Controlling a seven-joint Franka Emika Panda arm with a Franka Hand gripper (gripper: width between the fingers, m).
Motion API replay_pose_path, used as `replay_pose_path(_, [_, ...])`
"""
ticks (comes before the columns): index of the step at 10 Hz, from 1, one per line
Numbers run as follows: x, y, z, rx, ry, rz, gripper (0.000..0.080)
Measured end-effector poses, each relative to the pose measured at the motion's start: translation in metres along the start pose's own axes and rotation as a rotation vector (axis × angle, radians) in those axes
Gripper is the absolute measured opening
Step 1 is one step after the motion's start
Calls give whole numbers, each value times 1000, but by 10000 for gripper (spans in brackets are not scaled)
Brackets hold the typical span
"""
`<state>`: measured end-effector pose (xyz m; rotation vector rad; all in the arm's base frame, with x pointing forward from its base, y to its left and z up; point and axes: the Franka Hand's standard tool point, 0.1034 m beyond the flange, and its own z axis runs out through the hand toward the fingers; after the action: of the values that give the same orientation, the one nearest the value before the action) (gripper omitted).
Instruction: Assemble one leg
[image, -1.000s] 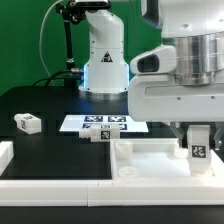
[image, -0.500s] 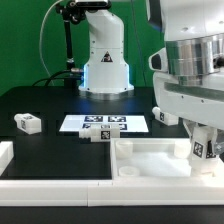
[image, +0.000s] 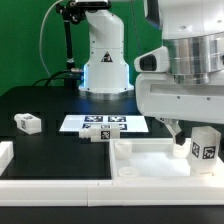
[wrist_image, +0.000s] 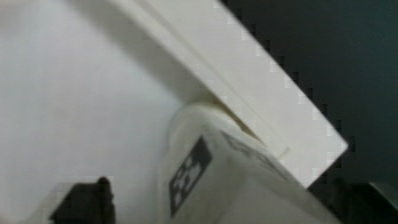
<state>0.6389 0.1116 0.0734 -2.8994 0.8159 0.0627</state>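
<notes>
My gripper (image: 199, 143) is at the exterior view's right, over the large white tray-like piece (image: 150, 172). It is open around a white leg (image: 205, 150) with a marker tag facing the camera. The leg stands upright in the tray's near right corner, and whether it touches the tray floor is hidden. In the wrist view the leg (wrist_image: 222, 170) sits between my dark fingers (wrist_image: 80, 203), next to the tray's raised rim (wrist_image: 240, 75). A second leg (image: 27, 123) lies on the black table at the left. A third leg (image: 100, 137) lies by the marker board.
The marker board (image: 105, 123) lies flat at the table's middle. The robot base (image: 105, 65) stands behind it. A white raised block (image: 5, 155) sits at the front left, and a white strip (image: 60, 190) runs along the front edge.
My gripper has turned about its vertical axis with the leg in it. The leg's tagged face has swung and shifted slightly to the exterior view's right.
</notes>
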Motion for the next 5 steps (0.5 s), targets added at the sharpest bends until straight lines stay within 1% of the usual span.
replay_pose_path(1, [0,-2,-1,-9,2,-131,645])
replay_pose_path(3, [1,0,-1,-10,1,-257,645])
replay_pose_path(4, [1,2,-1,-18,-3,-368,649])
replay_pose_path(5, [2,6,-2,-33,-16,-552,649])
